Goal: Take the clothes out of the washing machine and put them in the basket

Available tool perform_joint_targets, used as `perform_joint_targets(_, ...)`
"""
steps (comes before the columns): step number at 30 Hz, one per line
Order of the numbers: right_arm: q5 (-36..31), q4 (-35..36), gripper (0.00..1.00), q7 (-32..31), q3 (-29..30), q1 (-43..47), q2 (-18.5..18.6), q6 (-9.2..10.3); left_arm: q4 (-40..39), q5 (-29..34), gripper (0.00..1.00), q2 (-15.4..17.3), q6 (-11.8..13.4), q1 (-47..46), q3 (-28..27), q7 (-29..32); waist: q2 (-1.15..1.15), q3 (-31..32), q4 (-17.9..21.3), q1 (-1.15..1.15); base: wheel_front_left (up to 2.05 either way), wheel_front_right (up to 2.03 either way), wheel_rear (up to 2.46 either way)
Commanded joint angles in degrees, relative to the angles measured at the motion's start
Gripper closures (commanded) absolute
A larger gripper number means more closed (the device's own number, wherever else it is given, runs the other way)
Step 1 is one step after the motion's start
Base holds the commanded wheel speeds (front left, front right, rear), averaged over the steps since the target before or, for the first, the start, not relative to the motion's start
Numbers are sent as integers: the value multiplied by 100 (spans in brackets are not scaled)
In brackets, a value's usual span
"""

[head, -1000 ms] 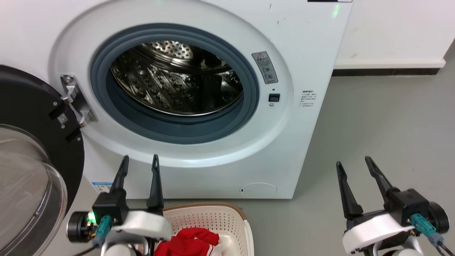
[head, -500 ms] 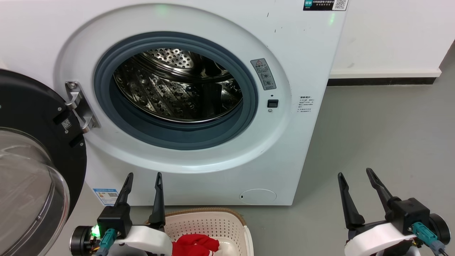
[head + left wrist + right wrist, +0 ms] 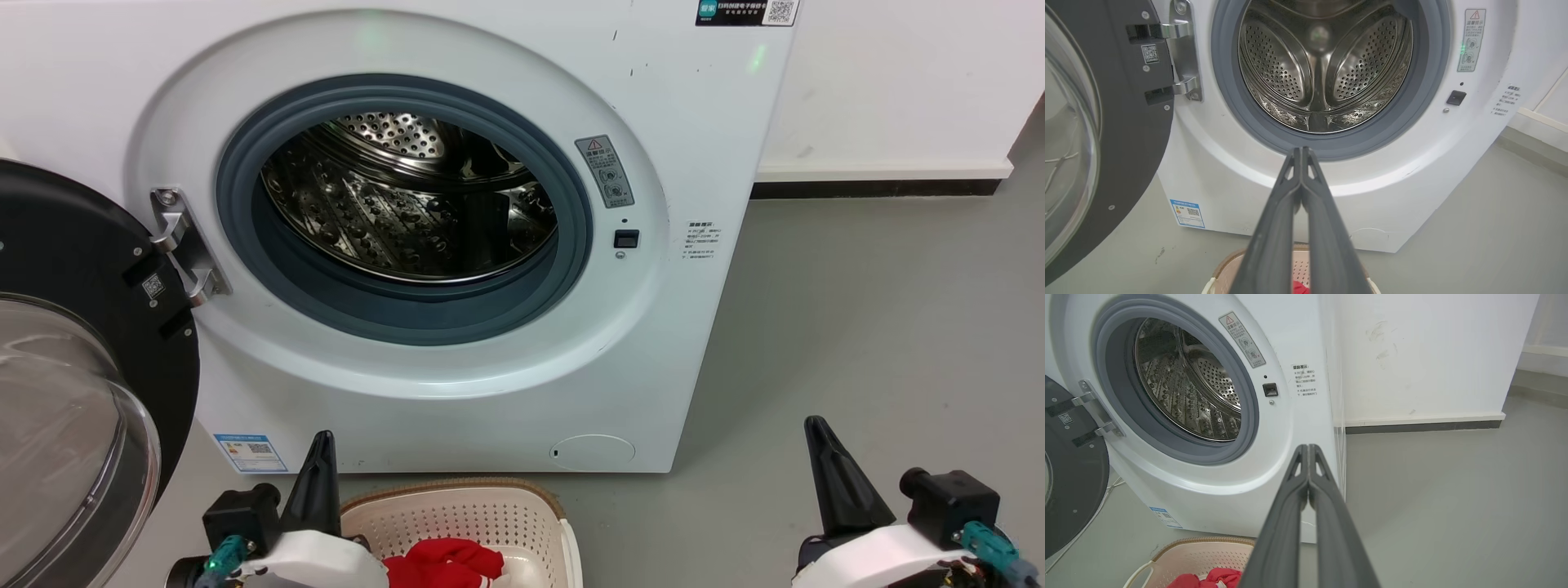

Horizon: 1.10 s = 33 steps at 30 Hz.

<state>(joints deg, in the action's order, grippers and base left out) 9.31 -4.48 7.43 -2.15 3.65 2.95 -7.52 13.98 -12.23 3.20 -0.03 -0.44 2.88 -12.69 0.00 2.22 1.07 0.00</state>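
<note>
The white washing machine (image 3: pixel 457 65) stands with its black-rimmed glass door (image 3: pixel 73 367) swung open to the left; its steel drum (image 3: pixel 408 196) shows bare metal and no fabric. Red clothes (image 3: pixel 445 563) with white trim lie in the cream basket (image 3: pixel 465 510) on the floor in front of the washer. My left gripper (image 3: pixel 320 445) is shut, empty, at the basket's left edge. Over bare floor to the right, my right gripper (image 3: pixel 818 433) is shut on nothing. Both wrist views show the fingertips (image 3: pixel 1301 152) (image 3: pixel 1308 449) pressed together, and the drum (image 3: pixel 1323 69) (image 3: pixel 1188 379).
Grey floor (image 3: pixel 882 327) stretches to the right of the washer up to a white wall with a dark skirting board (image 3: pixel 873 186). The open door takes up the left side. A thin cable (image 3: pixel 1106 490) runs along the floor under the door.
Both grippers have closed from open to shut and dropped lower in the head view. The head camera tilted up a little early on, shifting the whole scene down.
</note>
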Motion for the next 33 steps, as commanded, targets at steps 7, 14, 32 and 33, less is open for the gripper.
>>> perform_joint_targets(7,1058,-50,100,-105,35,-240,87,1,-105,-952,100,6,-100,-191,-108,189,0,-16,-6,0,0,0,0)
perform_joint_targets(14,1838,-142,100,-188,61,-323,122,1,-113,-1668,100,2,-164,-224,-179,350,0,-30,-13,0,0,0,0)
perform_joint_targets(32,3555,-335,100,-398,151,-496,177,1,-94,-3264,100,-5,-314,-330,-368,743,0,-66,-29,0,0,0,0)
perform_joint_targets(33,3641,-344,100,-412,157,-504,178,2,-92,-3342,100,-5,-320,-334,-378,761,0,-68,-30,0,0,0,0)
